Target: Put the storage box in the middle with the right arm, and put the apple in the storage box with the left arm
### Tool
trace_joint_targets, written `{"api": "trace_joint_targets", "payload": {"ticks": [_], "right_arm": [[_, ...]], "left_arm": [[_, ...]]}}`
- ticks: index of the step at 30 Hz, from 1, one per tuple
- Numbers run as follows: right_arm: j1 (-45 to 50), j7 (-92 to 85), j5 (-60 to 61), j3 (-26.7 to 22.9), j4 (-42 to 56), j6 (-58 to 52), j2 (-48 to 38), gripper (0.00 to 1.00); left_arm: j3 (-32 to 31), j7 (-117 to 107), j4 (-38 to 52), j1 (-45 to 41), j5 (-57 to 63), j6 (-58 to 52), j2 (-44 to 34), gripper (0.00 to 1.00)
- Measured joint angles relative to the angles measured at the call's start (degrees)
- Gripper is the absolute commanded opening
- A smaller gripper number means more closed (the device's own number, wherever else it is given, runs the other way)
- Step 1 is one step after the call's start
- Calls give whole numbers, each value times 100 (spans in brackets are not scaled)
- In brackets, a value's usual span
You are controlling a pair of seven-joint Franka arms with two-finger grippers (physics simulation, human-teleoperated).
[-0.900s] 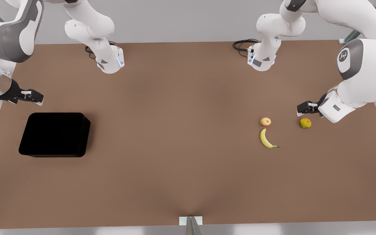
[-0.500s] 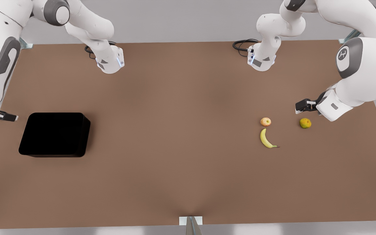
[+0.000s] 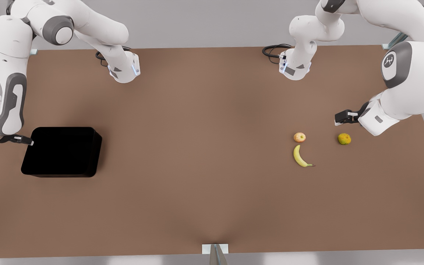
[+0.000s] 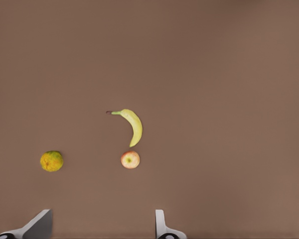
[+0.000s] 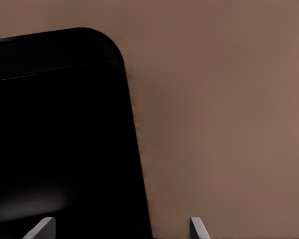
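Note:
The black storage box sits on the table at the front view's left. My right gripper hovers at the box's left edge, open, and in the right wrist view the box has its rim running between the two fingertips. The small red-and-yellow apple lies at the front view's right, just behind the banana. My left gripper hangs above and to the right of the apple, close to the citrus, open with nothing in it. In the left wrist view the apple lies ahead of the gripper.
A yellow banana lies right in front of the apple, and a green-orange citrus lies to its right under the left arm. Both arm bases stand at the table's far edge with cables. The brown table is bare in the middle.
My right gripper swung down and in from the table's left side to the box's left edge. The left gripper only shifted slightly near the citrus. The box and fruit stayed put.

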Motion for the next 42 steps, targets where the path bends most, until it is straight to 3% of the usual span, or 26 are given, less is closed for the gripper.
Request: {"api": "trace_joint_targets", "payload": {"ticks": [10,12,13,17,26,32,42], "right_arm": [[-72,-930,533,5,22,442,781,100],[-51,-1064,568,12,25,471,838,54],[-44,-1126,580,18,27,482,855,41],[-29,-1340,599,33,50,501,894,22],[4,-1695,613,34,281,311,867,21],[277,-1842,692,82,949,-445,536,21],[2570,-1413,1532,405,2143,-1649,581,21]], "left_arm": [[-8,2,14,0,-5,-99,-31,100],[-9,2,10,0,-5,-121,-34,100],[-9,3,14,0,-5,-136,-33,100],[-9,3,4,5,-4,-178,-30,100],[-10,3,18,4,-4,-214,-35,100],[-17,0,19,-1,-3,-249,-72,100],[-56,-15,26,-5,3,-269,-84,100]]}}
